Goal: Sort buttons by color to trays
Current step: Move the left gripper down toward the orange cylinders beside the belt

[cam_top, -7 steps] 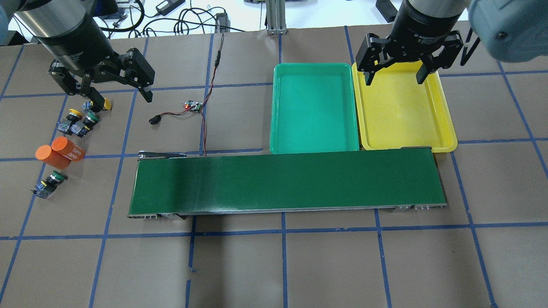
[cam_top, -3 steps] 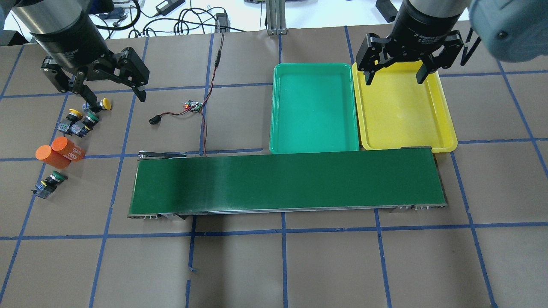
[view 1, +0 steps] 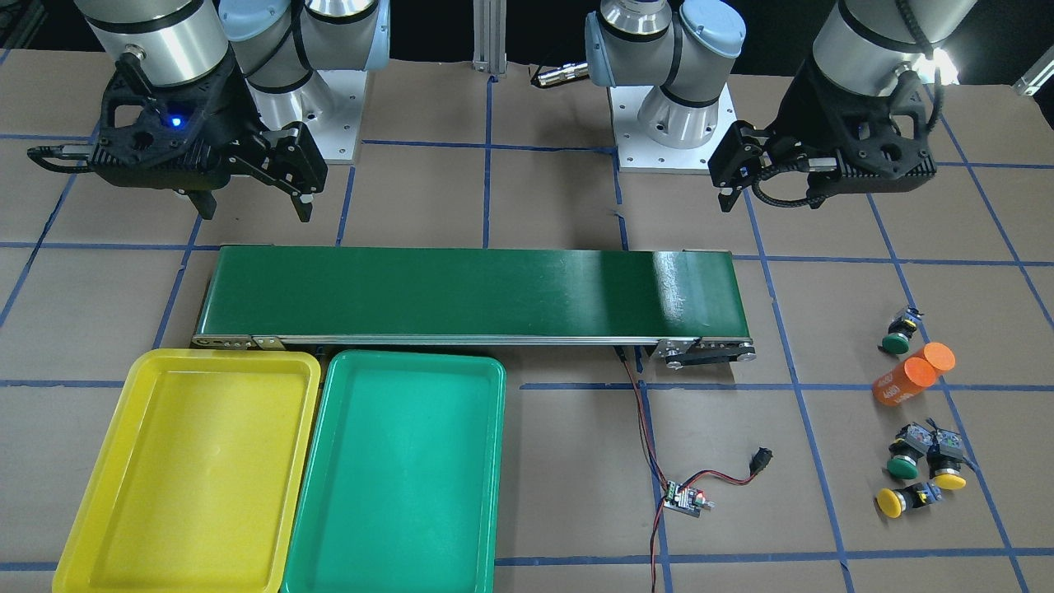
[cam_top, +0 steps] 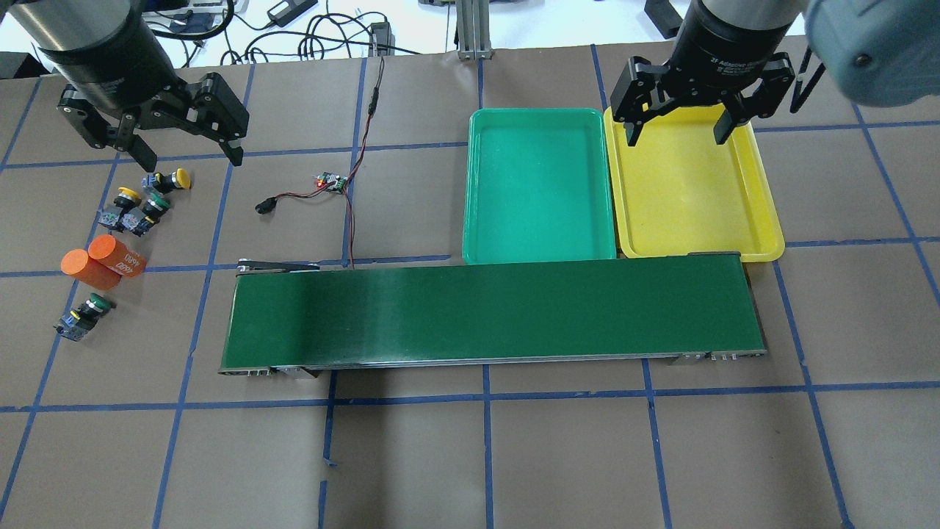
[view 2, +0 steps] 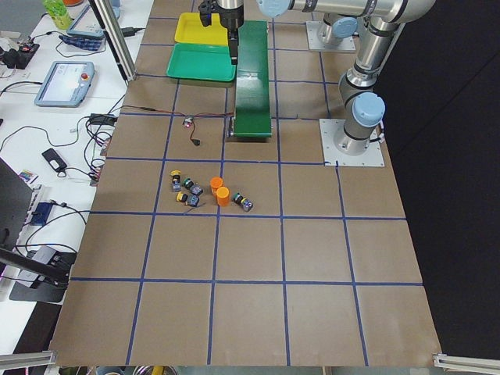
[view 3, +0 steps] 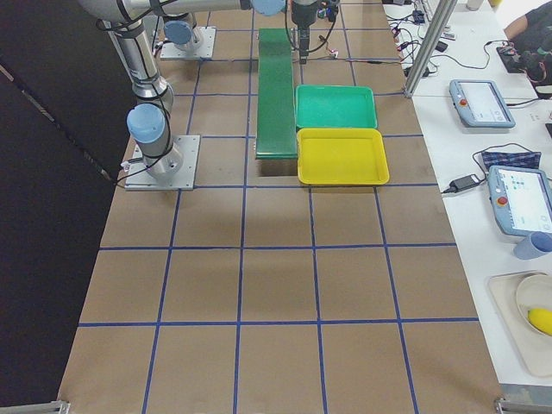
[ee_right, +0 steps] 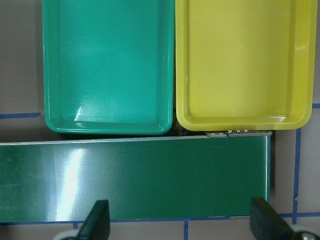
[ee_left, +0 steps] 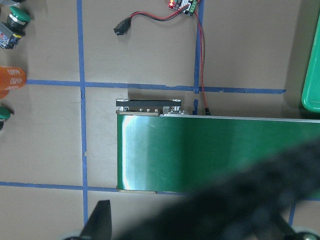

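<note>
The left gripper (cam_top: 192,160) is held above the left end of the conveyor belt (cam_top: 492,316). Its fingers are spread wide and nothing is gripped. The right gripper (cam_top: 676,138) is likewise released, above the belt near the yellow tray (cam_top: 690,191). That tray is set against the belt's far edge at the right end, with the green tray (cam_top: 538,187) alongside it.

All four buttons (cam_top: 143,198) lie on the table off the belt's left end. Three are clustered, and the lone green-capped button (cam_top: 88,312) is separated from them by two orange cylinders (cam_top: 103,262).

In the front-facing view, one left finger is hidden behind the gripper housing. In the left wrist view, a dark blurred shape (ee_left: 225,210) covers the belt's lower right, and the buttons are cut off at the frame edge.
</note>
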Controlling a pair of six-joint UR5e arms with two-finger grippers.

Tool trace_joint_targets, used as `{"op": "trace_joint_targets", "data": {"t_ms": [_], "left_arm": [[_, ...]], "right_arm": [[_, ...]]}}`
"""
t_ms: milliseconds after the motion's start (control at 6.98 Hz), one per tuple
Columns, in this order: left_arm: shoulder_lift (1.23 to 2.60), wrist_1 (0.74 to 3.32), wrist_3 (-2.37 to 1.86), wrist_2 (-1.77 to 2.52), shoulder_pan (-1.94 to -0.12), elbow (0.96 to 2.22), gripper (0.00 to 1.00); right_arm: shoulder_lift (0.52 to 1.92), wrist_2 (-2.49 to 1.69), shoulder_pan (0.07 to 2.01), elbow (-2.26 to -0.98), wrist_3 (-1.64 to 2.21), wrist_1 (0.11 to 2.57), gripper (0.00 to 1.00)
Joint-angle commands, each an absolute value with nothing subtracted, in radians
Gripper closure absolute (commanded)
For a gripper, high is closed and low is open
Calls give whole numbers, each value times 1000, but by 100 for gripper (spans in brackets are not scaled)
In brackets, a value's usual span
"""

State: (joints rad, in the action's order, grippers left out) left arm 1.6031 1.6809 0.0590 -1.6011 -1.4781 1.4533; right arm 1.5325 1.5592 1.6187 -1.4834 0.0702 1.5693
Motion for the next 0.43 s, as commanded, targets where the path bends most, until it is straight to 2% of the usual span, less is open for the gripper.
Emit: {"op": "trace_joint_targets", "data": {"t_ms": [0,286], "left_arm": [[1641,1573,200,-1601,-1413,1494,0],[1704,1520,378,-1601,-1289,1525,0]], "right_arm": [[1532,1560,1618,-1483,69,1569,0],[1532,1560,1618,-1483,69,1568,0]]}}
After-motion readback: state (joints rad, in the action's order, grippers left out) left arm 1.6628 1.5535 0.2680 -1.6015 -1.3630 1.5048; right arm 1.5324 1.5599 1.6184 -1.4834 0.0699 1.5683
